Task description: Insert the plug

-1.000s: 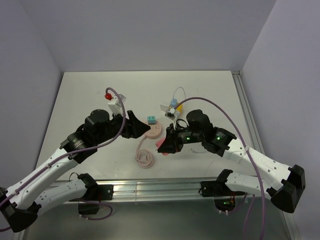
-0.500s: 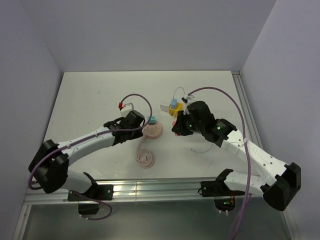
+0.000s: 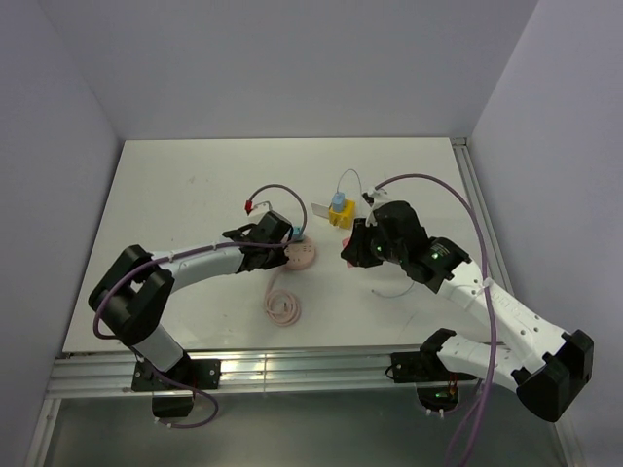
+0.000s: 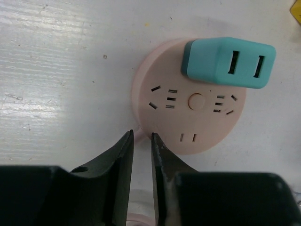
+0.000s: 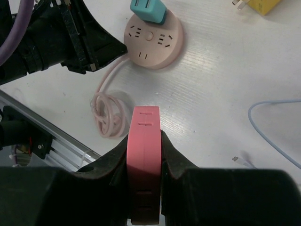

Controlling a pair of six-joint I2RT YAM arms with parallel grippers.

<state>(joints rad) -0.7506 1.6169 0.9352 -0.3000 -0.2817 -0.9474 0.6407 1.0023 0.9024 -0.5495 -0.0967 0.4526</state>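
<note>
In the top view, the left arm is lying low across the bench (image 3: 175, 185), with the left fingers (image 3: 280, 245) reaching the left edge of the round pink socket (image 3: 302, 256) near the middle of the frame. A teal adapter (image 3: 295, 233) is sitting on the socket's upper edge. The cord (image 3: 283, 306) is lying coiled below the socket. The right fingers (image 3: 350, 253) are hanging to the right of the socket, apart from it and just below a yellow block (image 3: 338, 215).

In the left wrist view, the left fingers (image 4: 120, 160) are standing almost together, leaving a thin slit. Their tips are at the lower left rim of the socket (image 4: 188, 117), where the cord leaves it; I cannot tell whether they are pinching the cord. The adapter (image 4: 228, 62) is covering the socket's upper right.

In the right wrist view, the right fingers (image 5: 115, 165) are clamping the pink plug (image 5: 144, 129) at the lower centre, over the bench (image 5: 211, 94). The plug is well apart from the socket (image 5: 151, 41) at the upper centre. The coiled cord (image 5: 107, 113) is lying just left of the plug.
</note>
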